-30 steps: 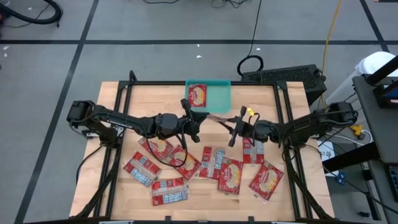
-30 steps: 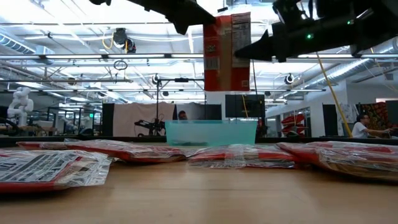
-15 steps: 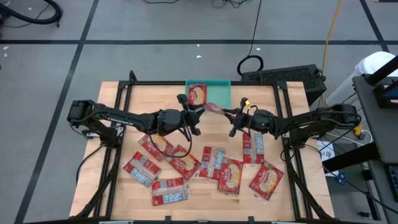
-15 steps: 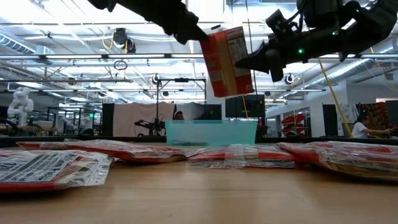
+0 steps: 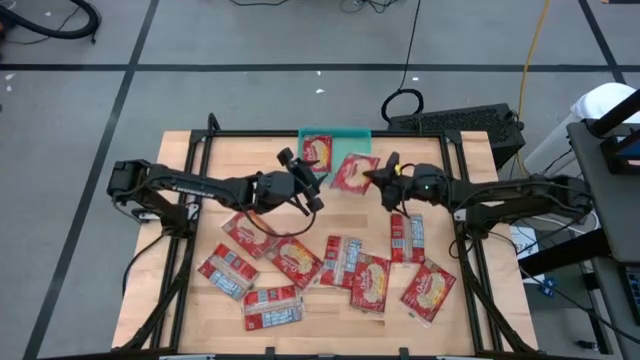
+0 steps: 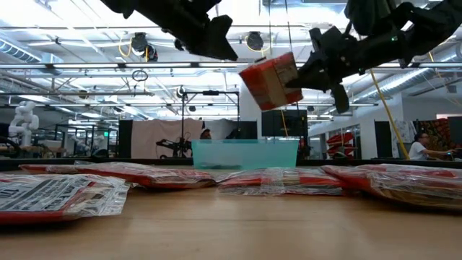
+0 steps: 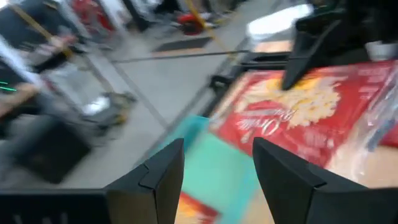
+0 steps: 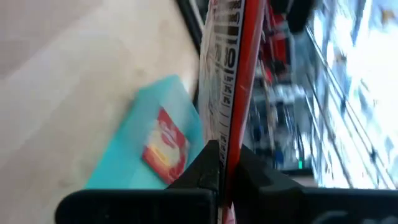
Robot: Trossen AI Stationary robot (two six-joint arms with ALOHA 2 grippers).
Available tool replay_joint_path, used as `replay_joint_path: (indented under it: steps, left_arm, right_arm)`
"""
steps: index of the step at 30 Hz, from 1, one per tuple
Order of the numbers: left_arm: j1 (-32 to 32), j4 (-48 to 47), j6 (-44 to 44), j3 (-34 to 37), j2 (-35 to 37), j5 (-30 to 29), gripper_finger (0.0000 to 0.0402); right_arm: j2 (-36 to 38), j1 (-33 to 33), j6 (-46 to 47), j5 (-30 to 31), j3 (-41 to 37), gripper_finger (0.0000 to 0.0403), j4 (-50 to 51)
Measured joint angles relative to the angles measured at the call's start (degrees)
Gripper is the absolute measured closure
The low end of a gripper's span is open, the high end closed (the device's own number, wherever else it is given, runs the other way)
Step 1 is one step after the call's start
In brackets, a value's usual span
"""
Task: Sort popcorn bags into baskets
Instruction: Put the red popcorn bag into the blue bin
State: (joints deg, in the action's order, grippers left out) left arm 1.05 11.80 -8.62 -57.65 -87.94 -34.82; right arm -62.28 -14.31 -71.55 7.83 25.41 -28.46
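High view: right gripper (image 5: 381, 179) jaws clamped on popcorn bag (image 5: 354, 172) held above counter (image 5: 200, 300) just beside teal tray (image 5: 357, 140), left gripper (image 5: 297, 165) jaws apart, holding nothing, approx nine bags lying on counter.

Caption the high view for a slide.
Right gripper carries a popcorn bag over the teal basket; left gripper open beside it.

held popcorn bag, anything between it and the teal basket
Nothing visible. The right end effector holds the popcorn bag in the air above the teal basket, which already holds one bag on its other side.
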Motion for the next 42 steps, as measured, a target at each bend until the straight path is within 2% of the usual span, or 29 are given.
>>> replay_joint_path:
  steps: [7,10,15,20,25,32,36,42]
  left_arm:
    - [5.0,-1.0,5.5,0.0,0.0,11.1,0.0206]
    - [10.1,-1.2,10.7,0.0,0.0,19.7,0.0206]
    - [17.8,0.5,22.5,0.0,0.0,36.2,0.0206]
    - [22.1,0.6,31.6,0.0,-0.6,38.4,0.0206]
    - [23.2,2.6,36.3,0.0,-0.6,40.8,0.0206]
    - [22.8,5.5,43.8,0.0,-0.6,47.4,0.0206]
    - [22.5,4.7,45.2,0.0,-0.6,47.8,0.0206]
    - [22.1,5.0,45.4,0.0,-0.6,49.2,0.0211]
  right_arm:
    - [0.0,-5.8,-10.0,-4.0,0.0,0.0398,-1.4]
    - [-0.1,-7.4,-17.3,-5.8,0.0,0.0397,-3.5]
    - [-0.2,-8.7,-20.0,-7.6,0.0,0.0394,-5.4]
    - [-1.2,-8.1,-23.9,-12.4,0.0,0.0393,-9.2]
    - [-4.2,-7.0,-27.0,-12.6,0.0,0.0393,-15.1]
    - [-10.6,-4.9,-27.9,-12.5,0.0,0.0393,-25.7]
    - [-13.8,-2.5,-31.4,-10.1,0.8,0.0392,-30.0]
    - [-17.9,-0.5,-35.7,-6.6,3.3,0.0392,-30.0]
